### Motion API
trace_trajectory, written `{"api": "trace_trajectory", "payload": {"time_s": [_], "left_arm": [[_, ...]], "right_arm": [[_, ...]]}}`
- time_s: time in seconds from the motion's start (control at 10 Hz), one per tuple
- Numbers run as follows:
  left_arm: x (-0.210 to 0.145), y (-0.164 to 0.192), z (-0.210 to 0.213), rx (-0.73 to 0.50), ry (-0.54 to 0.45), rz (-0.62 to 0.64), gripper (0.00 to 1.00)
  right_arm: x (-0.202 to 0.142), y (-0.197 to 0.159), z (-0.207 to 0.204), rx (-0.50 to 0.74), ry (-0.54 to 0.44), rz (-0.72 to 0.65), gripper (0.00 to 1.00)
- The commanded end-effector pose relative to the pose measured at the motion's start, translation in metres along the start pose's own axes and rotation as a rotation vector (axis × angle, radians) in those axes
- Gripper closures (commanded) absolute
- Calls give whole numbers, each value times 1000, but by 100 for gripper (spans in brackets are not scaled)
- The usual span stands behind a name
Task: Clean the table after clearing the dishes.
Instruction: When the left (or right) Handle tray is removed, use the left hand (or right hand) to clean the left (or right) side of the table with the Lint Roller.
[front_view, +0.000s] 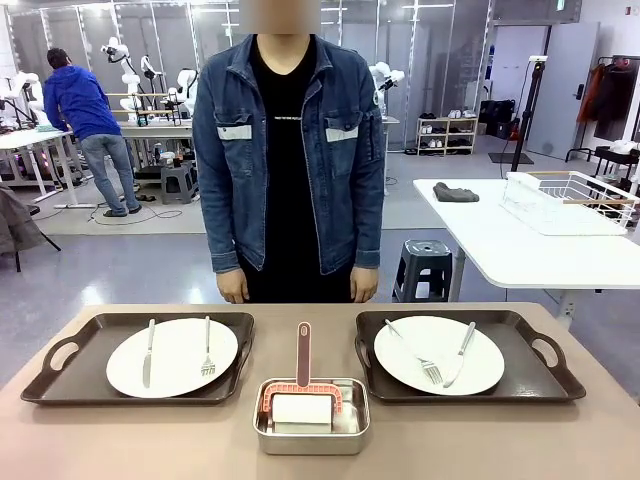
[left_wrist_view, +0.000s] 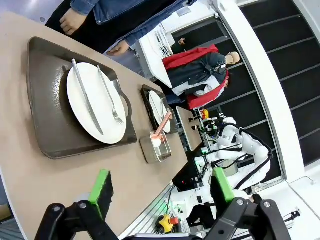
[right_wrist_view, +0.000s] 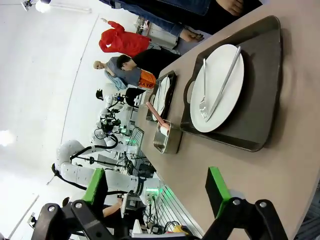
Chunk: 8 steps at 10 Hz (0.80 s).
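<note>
front: both plates sit on their trays on the desk, with a scrubber in the pan between them. clearing hasn't begun, i judge. left wrist: left fingers spread, empty, above the desk. right wrist: right fingers released too. next i'd need a grip on a tray handle.

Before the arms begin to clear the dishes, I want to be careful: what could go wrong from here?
1. The knife and fork lie loose on the left plate; they may slide off if its tray tilts.
2. The steel pan sits between that tray and the right tray, so a moved tray might knock its red-handled cleaning tool.
</note>
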<state>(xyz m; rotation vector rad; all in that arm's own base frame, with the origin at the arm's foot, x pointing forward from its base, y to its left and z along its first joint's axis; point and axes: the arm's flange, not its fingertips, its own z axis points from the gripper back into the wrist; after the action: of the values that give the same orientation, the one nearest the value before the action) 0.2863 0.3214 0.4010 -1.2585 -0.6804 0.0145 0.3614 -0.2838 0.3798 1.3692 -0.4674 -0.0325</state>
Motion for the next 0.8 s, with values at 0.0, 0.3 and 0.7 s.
{"api": "trace_trajectory", "payload": {"time_s": [0.0, 0.3, 0.7], "left_arm": [[-2, -1, 2, -1, -6, 0, 0], [-2, -1, 2, -1, -6, 0, 0], [-2, -1, 2, -1, -6, 0, 0]], "right_arm": [[-1, 3, 1, 6, 1, 3, 0], [-1, 3, 1, 6, 1, 3, 0], [-1, 3, 1, 6, 1, 3, 0]]}}
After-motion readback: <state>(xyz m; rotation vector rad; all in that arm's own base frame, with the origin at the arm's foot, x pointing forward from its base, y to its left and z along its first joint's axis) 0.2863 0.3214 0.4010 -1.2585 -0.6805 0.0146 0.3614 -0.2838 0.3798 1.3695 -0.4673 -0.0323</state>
